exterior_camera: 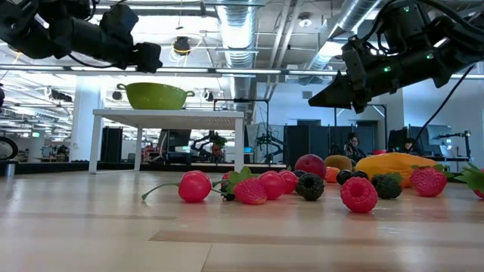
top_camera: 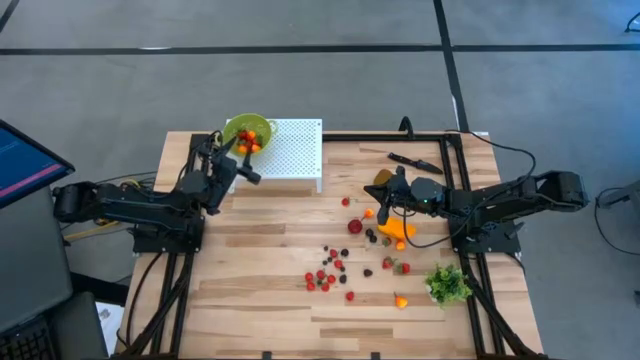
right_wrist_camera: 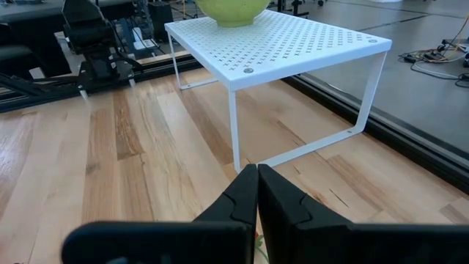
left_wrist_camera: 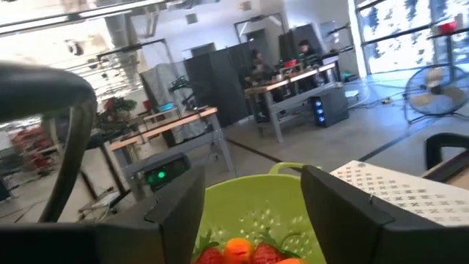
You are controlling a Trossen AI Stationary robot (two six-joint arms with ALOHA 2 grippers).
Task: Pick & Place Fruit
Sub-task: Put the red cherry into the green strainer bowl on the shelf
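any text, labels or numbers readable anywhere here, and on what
No readable text in any view.
Screen at the left edge of the high view: coloured lines only, too blurred to read.
Green colander, white perforated shelf and wooden table: no labels visible.
Background room equipment: too small and blurred to read.
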